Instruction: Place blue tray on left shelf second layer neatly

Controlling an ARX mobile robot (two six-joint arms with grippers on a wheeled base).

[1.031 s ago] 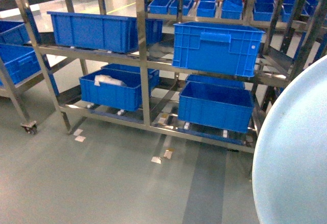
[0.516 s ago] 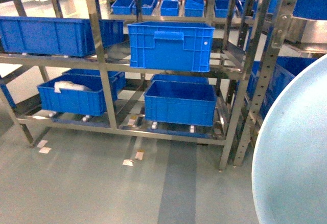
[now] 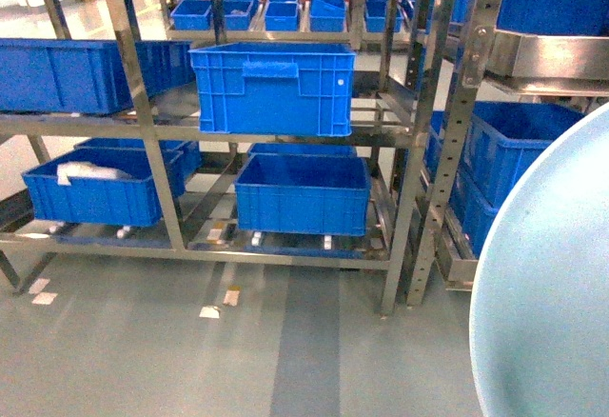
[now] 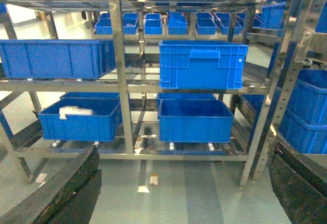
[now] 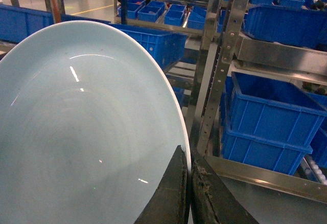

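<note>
The blue tray [image 3: 547, 284] is a pale blue oval dish held upright on edge, filling the lower right of the head view. In the right wrist view the blue tray [image 5: 87, 127] fills the left half, with my right gripper [image 5: 189, 169] shut on its rim. The left shelf [image 3: 125, 65], a steel rack, stands ahead across the floor. Its middle rail [image 3: 209, 134] carries deep blue crates. In the left wrist view my left gripper [image 4: 179, 185] is open and holds nothing, with the left shelf [image 4: 118, 55] in front of it.
A large blue crate [image 3: 274, 86] sits on the middle level, a long one [image 3: 71, 74] to its left, and two more [image 3: 303, 192] below. A second steel rack [image 3: 457, 131] with blue crates [image 3: 514, 155] stands to the right. Paper scraps [image 3: 219, 303] lie on the grey floor.
The head view has swung right: the left shelf and its crates have slid left in view, and the right-hand rack has come into view. The tray stays at the same spot in view.
</note>
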